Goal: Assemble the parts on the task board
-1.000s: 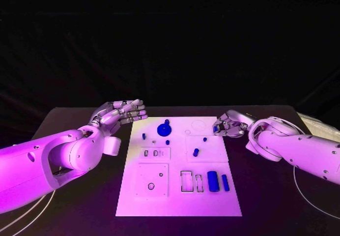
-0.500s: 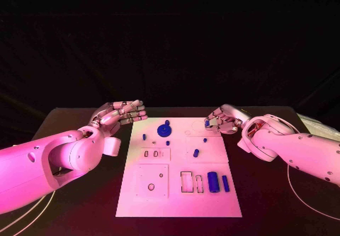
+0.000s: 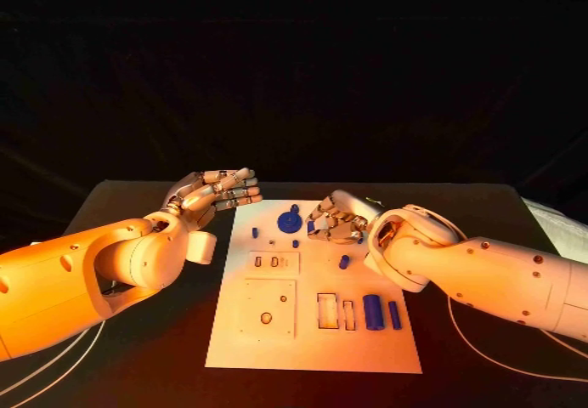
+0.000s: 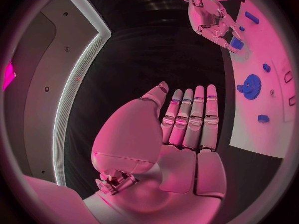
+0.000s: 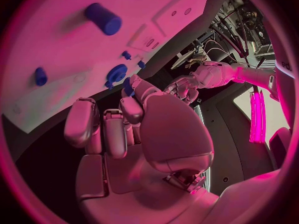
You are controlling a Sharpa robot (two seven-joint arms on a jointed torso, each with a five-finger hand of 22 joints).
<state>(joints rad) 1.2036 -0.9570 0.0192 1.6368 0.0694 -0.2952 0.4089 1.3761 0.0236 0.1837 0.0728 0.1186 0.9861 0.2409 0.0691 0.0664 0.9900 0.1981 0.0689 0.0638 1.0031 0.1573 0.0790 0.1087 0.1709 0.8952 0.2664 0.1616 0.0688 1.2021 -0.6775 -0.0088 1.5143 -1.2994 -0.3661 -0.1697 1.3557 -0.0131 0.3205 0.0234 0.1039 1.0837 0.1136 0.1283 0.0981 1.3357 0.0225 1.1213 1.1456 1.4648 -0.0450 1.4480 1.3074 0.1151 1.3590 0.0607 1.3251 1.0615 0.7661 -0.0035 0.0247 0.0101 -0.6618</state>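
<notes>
The task board (image 3: 313, 331) lies flat in the middle of the black surface (image 3: 135, 340), between the two arms. Its small blue parts sit mostly on the half nearest the robot hands: a blue gear (image 3: 289, 223) lies just beside the right robot hand (image 3: 337, 219), on the side toward the left one, with small blue pegs (image 3: 255, 231) near it. Two blue cylinders (image 3: 372, 312) stand side by side further down the board, beneath the right forearm and well apart from both hands.

The right robot hand hovers over the board's far end with its fingers curled in; a small blue part (image 4: 236, 44) shows at its fingertips, seemingly pinched there.

The left robot hand (image 3: 211, 194) is off the board, just beside its far corner, fingers straight and pressed together, holding nothing.
</notes>
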